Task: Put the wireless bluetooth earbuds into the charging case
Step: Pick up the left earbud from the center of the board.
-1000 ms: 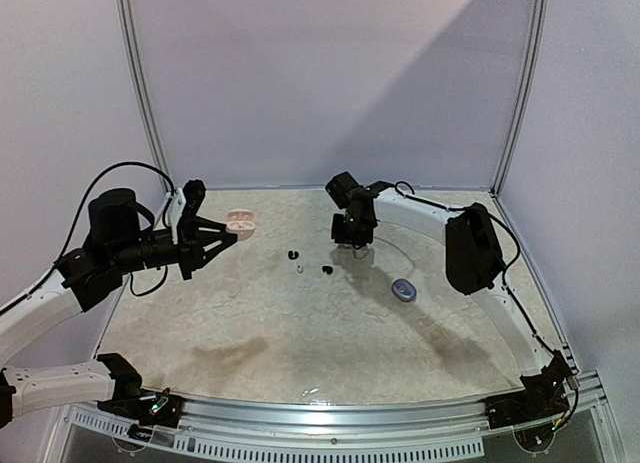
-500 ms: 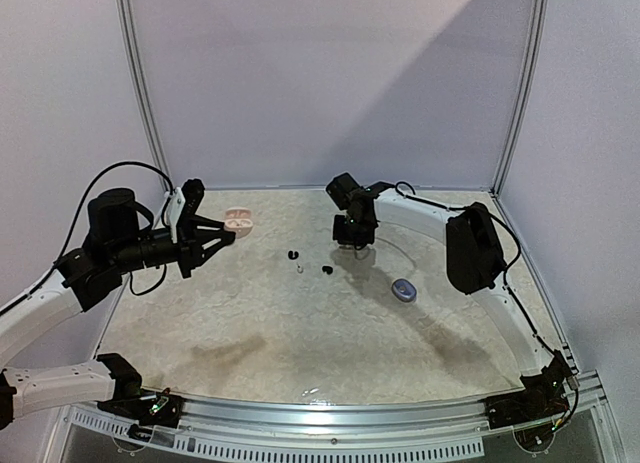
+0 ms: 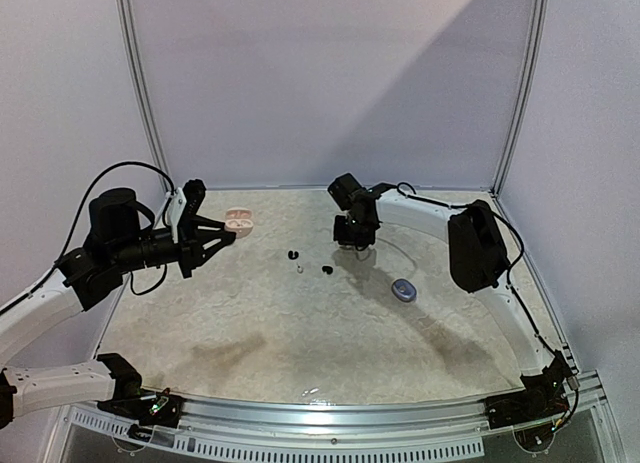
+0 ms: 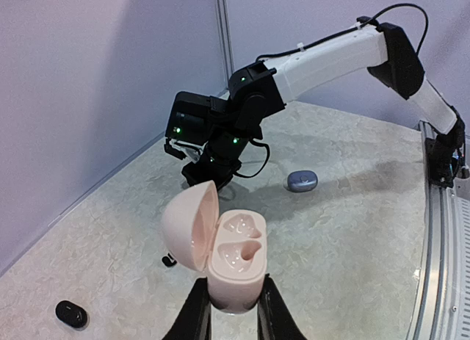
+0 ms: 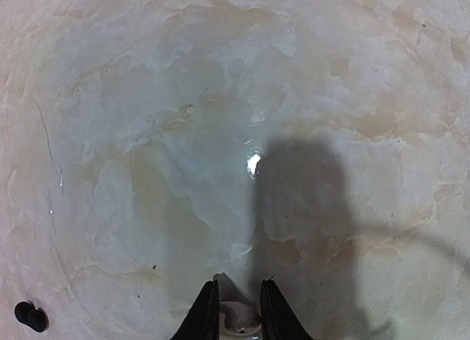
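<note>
The left gripper (image 4: 229, 310) is clamping the open pink charging case (image 4: 233, 265) above the bench (image 3: 300, 323). The right gripper (image 5: 233, 314) is pinching a whitish earbud (image 5: 239, 319); it should be approaching the empty sockets slowly, aligned.

High rear overview, two wrist close-ups
</note>
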